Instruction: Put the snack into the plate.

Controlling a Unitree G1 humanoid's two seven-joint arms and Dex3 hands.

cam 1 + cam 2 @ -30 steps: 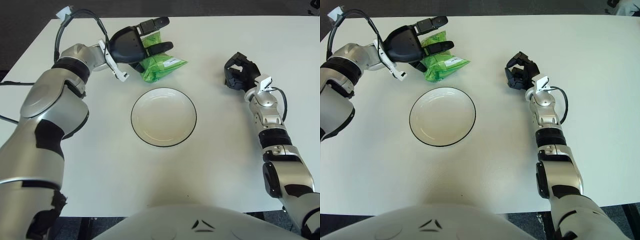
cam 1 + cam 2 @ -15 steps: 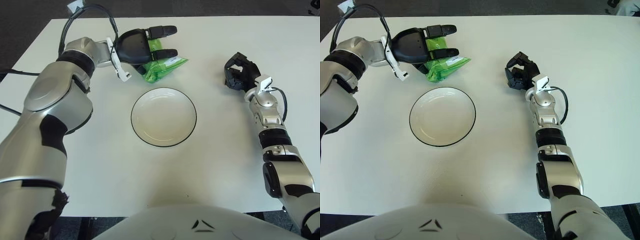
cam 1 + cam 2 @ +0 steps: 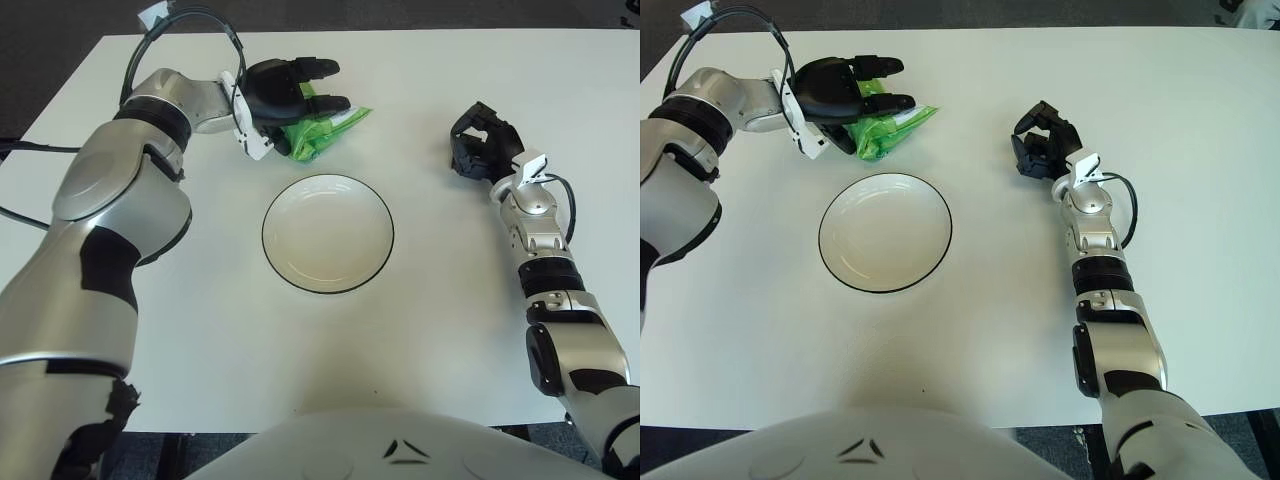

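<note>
One green snack bag [image 3: 325, 132] under the open left robot hand [image 3: 283, 90]; one empty plate [image 3: 328, 234]; right robot hand [image 3: 480, 150] curled.

- No text, brand, number or sign can be read anywhere in either view.
- The green snack [image 3: 322, 130], at about 11 o'clock from the plate [image 3: 328, 234], carries a small white label on its upper face; any print on it is too small to make out.
- A triangular mark shows on the robot's torso [image 3: 405, 450] at 6 o'clock; it has no lettering.
</note>
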